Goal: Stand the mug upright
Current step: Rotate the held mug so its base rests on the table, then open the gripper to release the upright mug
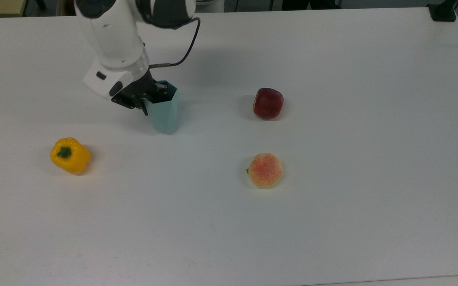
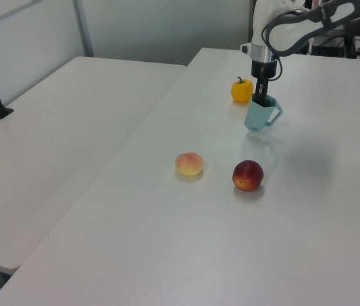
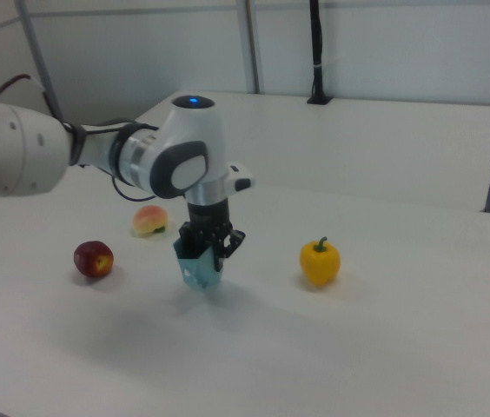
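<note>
Clamped on the rim of the mug [image 1: 164, 110], the jaws of the gripper [image 1: 152, 96] pinch its wall, 1 finger seemingly inside the opening. It stands close to upright between the yellow pepper [image 1: 70, 155] and the apple [image 1: 268, 103]; whether its base touches the table [image 1: 332, 198] is unclear. Letting go early, while it tilts, could tip it back over.
</note>
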